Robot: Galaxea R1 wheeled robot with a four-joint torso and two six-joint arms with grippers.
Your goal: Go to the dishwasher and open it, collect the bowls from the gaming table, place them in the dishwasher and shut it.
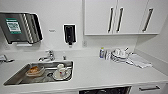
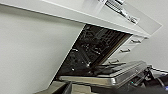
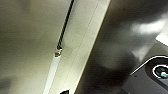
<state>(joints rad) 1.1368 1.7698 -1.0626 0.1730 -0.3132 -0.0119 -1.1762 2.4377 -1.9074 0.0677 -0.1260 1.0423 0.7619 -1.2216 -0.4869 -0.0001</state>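
Observation:
The dishwasher (image 2: 95, 50) stands open under the white counter, and its dark inside with wire racks shows in the left wrist view. Its door (image 2: 112, 78) is let down, with the brushed steel edge facing the camera. In the head view the dark opening of the dishwasher (image 1: 105, 90) lies at the counter's front edge, right of the sink. My left arm is low in front of the lowered door. My right wrist camera faces a pale panel (image 3: 30, 37) with a dark seam. The gaming table is out of view.
A steel sink (image 1: 15, 77) holds a cup, a plate and an orange item in a clear container (image 1: 34, 70). A bottle (image 1: 101, 52) and stacked white dishes (image 1: 119, 55) stand at the counter's back. White drawers (image 1: 149, 88) stand to the right of the dishwasher, and wall cabinets (image 1: 115, 16) hang above.

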